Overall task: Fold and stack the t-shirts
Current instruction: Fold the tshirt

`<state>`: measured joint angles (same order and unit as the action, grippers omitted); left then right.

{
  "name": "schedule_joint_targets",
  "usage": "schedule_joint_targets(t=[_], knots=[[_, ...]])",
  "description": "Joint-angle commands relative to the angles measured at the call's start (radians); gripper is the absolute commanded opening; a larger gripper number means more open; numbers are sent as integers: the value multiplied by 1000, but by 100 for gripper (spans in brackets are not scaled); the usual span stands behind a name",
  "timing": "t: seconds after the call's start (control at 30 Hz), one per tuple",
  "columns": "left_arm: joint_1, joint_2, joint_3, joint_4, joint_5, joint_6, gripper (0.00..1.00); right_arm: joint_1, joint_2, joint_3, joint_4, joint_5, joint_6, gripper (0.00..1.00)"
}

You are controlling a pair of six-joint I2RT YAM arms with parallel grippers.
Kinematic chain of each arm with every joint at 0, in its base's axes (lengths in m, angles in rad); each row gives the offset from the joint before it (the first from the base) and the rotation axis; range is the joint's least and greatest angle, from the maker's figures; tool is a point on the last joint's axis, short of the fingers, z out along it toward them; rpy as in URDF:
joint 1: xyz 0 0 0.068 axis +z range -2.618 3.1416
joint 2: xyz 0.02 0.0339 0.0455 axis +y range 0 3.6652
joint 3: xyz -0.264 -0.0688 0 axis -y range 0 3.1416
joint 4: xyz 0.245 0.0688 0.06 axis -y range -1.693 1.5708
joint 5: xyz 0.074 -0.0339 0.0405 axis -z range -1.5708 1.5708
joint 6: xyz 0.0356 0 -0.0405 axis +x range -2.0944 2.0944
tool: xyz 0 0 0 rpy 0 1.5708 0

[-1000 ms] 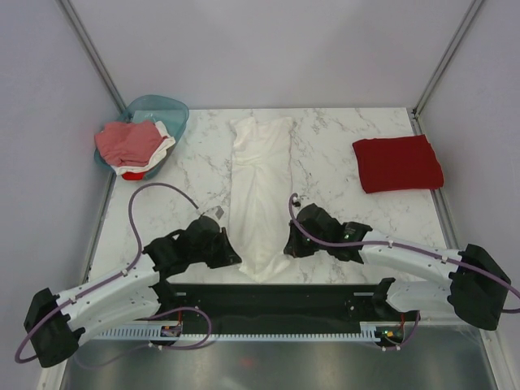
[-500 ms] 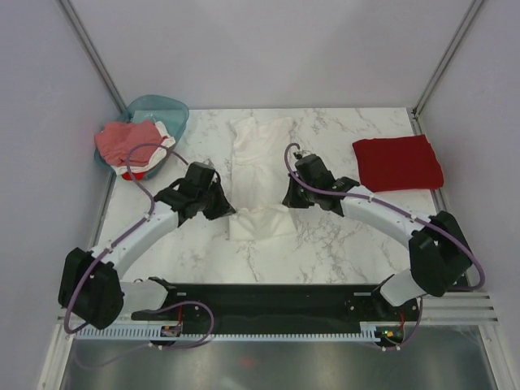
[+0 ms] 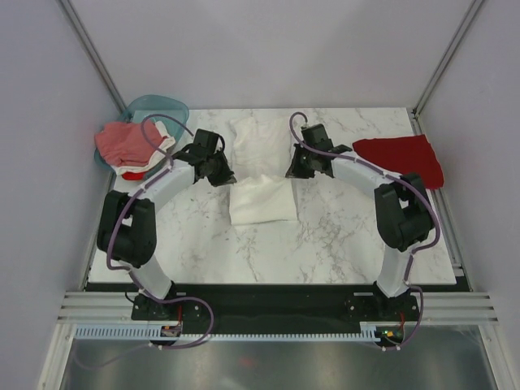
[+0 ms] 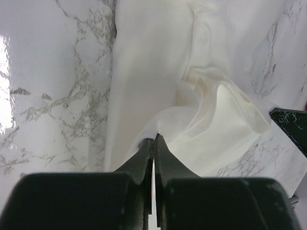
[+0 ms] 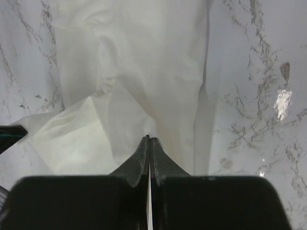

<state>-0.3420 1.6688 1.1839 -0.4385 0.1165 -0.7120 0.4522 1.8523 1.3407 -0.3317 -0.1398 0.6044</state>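
Observation:
A white t-shirt (image 3: 262, 201) lies lengthwise at the table's middle, its near end doubled back over itself. My left gripper (image 3: 228, 176) is shut on the shirt's left edge, and the left wrist view shows its tips (image 4: 154, 139) pinching white cloth (image 4: 158, 62). My right gripper (image 3: 293, 171) is shut on the right edge, its tips (image 5: 149, 139) nipping a raised fold of the same shirt (image 5: 144, 57). A folded dark red t-shirt (image 3: 400, 162) lies at the right. Pinkish-red and white t-shirts (image 3: 127, 143) are heaped in the basket.
A teal plastic basket (image 3: 166, 106) stands at the back left corner. Grey walls and metal posts close in the table on three sides. Both arms reach far out from their bases, arching over the marble on either side of the shirt.
Both grippers have travelled from the near edge toward the far end, carrying the white shirt's near hem with them. The shirt now lies doubled and about half as long.

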Motion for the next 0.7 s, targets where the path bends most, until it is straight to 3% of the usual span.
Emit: schedule_joint_targets(t=[0.0, 0.2, 0.23, 0.27, 0.3, 0.33, 0.43, 0.67], knots=[[20, 63, 103, 34, 11, 59, 2, -18, 54, 96, 8, -47, -12, 0], [44, 198, 244, 50, 32, 83, 2, -53, 171, 213, 13, -55, -12, 1], [49, 233, 258, 61, 37, 83, 22, -59, 194, 236, 28, -52, -21, 7], [55, 246, 278, 61, 23, 83, 52, -60, 200, 241, 28, -9, -22, 20], [55, 252, 275, 60, -4, 69, 76, -58, 200, 223, 37, 24, -20, 42], [55, 253, 264, 61, -33, 65, 95, -58, 179, 200, 51, 43, -20, 49], [60, 211, 206, 60, 5, 68, 100, -58, 89, 96, 88, 112, 0, 64], [44, -81, -73, 130, 68, 39, 99, -52, -137, -116, 80, 72, -15, 66]])
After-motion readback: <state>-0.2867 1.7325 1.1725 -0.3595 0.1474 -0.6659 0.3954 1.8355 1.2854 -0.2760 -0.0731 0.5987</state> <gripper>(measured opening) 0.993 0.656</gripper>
